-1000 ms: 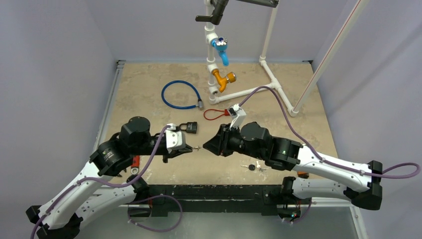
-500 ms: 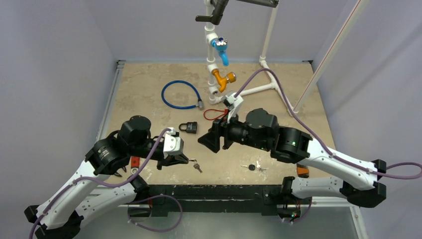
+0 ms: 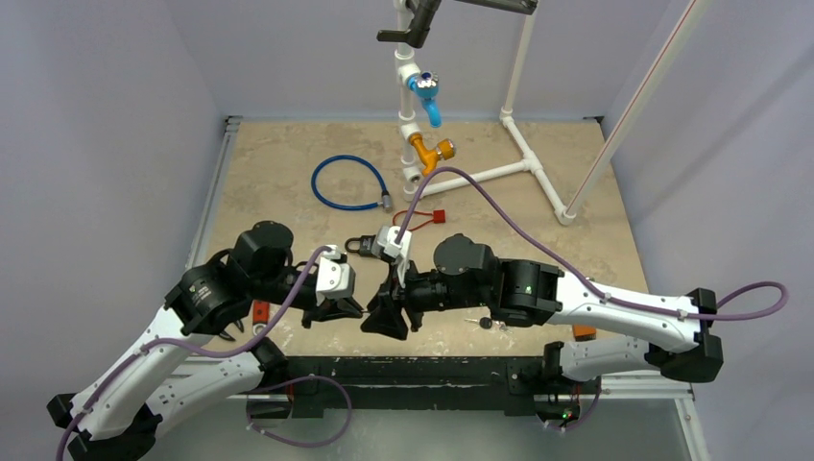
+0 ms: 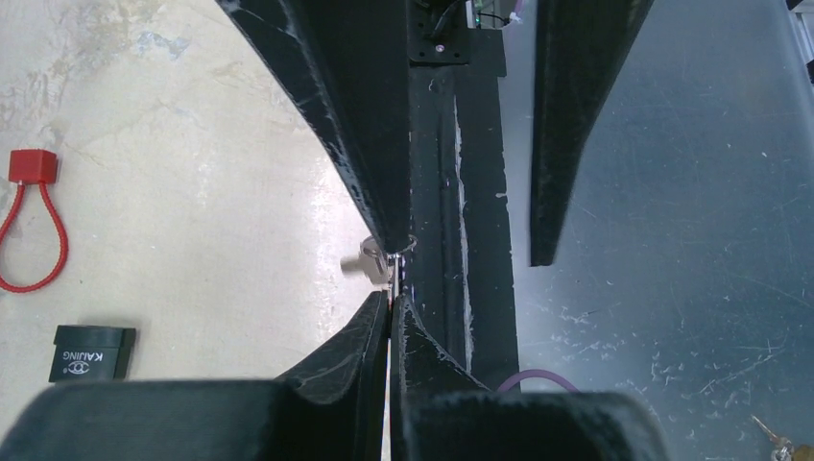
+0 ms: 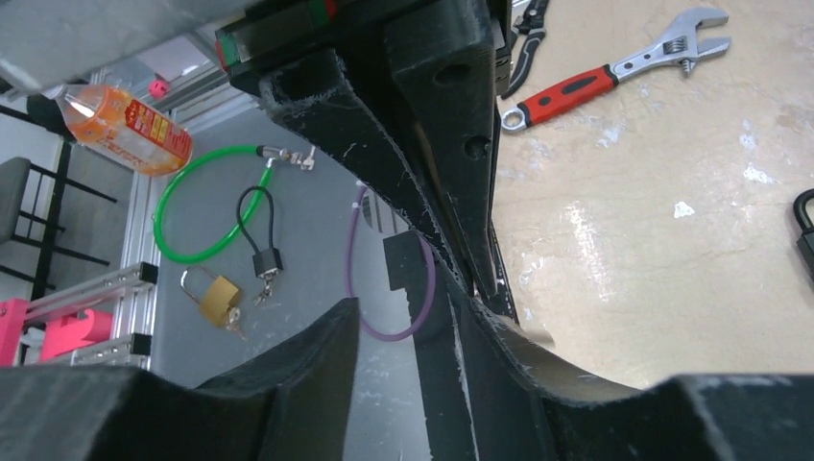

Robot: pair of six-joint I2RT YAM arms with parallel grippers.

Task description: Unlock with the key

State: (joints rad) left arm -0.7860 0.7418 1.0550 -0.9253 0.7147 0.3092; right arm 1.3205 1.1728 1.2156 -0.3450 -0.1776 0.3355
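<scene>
Between left pincer [image 4: 389, 303] tips | key [image 4: 372, 262] clenched | right pincer [image 3: 386, 325] released, one finger beside key | padlock [image 3: 364, 246] well apart

The right gripper [image 5: 403, 312] is seen from behind, and its two black fingers [image 5: 240, 384] are spread apart with nothing gripped between them. The left gripper [image 5: 477, 274] is seen at top centre, tapered down to a tip just beside the right-hand finger. On the beige table [image 5: 653, 211] a red-handled wrench [image 5: 605, 77] is laid at upper right. A black padlock [image 5: 804, 230] is cut off by the right border. Off the table, on a grey surface [image 5: 307, 221], an orange bottle [image 5: 120, 120], a green cable loop [image 5: 202, 206], a black cable lock [image 5: 261, 245] and a brass padlock [image 5: 219, 296] are scattered. A purple cable [image 5: 389, 336] is looped nearby.
</scene>
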